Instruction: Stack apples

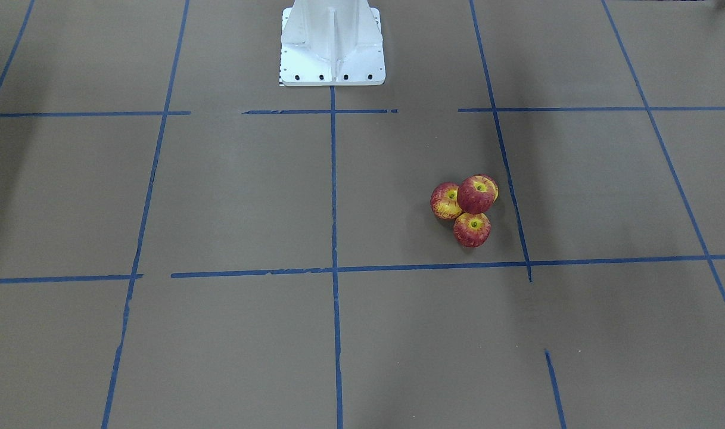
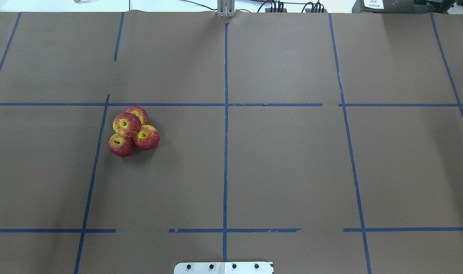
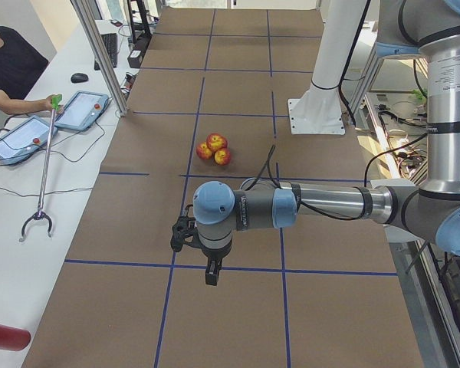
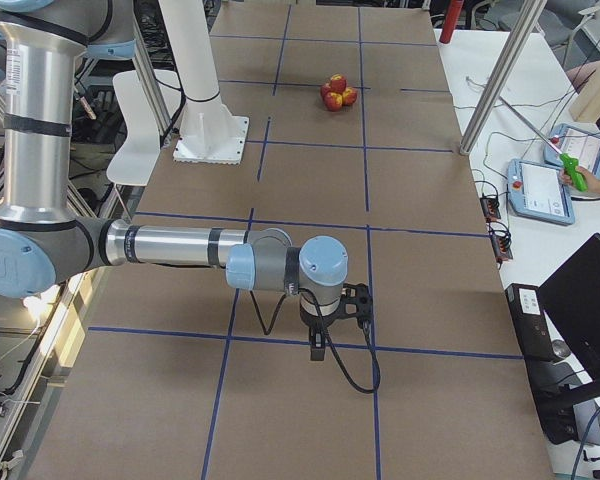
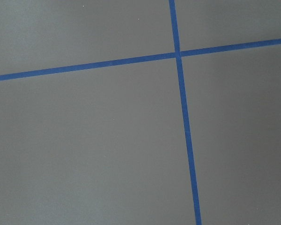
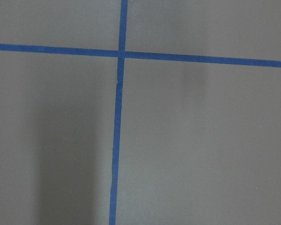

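The apples (image 1: 466, 205) sit in one tight cluster on the brown paper on my left side of the table. Three touch each other on the paper and one apple (image 1: 476, 194) rests on top of them; it also shows in the overhead view (image 2: 127, 124). The cluster shows in the exterior left view (image 3: 215, 148) and the exterior right view (image 4: 337, 92). My left gripper (image 3: 178, 236) hangs over bare paper far from the apples; I cannot tell whether it is open or shut. My right gripper (image 4: 360, 305) is at the opposite end of the table; I cannot tell its state either. Both wrist views show only paper and blue tape.
The white robot base (image 1: 332, 53) stands at the table's middle edge. Blue tape lines (image 2: 225, 152) divide the paper into squares. An operator's grabber stick (image 3: 42, 176) and tablets (image 3: 80, 110) lie on the side bench. A metal post (image 3: 100, 54) stands by the table's far edge.
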Robot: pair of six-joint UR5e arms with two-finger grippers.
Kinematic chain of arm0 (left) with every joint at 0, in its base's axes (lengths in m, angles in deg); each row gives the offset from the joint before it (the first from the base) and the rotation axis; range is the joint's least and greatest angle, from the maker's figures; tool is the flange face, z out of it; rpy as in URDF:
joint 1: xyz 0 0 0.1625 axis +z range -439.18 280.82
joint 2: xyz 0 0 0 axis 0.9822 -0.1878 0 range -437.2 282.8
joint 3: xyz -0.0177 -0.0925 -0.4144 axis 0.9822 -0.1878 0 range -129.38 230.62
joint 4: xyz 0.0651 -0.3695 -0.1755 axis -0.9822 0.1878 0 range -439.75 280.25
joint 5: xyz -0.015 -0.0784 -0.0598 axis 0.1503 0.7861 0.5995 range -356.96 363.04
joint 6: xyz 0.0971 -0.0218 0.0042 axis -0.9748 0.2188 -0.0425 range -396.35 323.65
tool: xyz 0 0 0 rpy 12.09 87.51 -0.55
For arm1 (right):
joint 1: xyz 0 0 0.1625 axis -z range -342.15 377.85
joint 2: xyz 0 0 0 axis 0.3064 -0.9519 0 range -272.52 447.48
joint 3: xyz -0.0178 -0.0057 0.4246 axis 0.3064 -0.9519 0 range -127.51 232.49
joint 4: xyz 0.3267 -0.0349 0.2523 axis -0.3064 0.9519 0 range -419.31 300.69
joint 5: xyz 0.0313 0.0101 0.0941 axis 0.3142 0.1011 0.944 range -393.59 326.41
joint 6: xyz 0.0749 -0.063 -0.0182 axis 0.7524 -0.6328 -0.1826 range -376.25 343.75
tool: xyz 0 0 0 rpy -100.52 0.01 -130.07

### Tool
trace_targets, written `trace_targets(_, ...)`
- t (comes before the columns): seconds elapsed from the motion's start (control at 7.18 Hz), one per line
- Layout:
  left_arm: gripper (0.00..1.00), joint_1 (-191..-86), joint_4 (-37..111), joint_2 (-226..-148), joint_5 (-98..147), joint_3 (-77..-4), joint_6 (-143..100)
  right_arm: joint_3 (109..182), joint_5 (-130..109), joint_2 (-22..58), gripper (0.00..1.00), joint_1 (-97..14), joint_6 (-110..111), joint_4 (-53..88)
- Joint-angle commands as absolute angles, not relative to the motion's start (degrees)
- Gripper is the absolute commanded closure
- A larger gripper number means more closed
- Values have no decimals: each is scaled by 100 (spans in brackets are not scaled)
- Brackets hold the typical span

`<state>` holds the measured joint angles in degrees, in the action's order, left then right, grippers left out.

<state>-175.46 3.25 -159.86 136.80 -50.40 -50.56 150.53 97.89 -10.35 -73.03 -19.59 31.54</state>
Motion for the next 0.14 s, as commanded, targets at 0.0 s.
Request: trace_targets(0.0, 0, -17533, 331, -16008, 13690, -5019, -5077, 15057, 9789, -1035, 0, -7303, -1959, 3148)
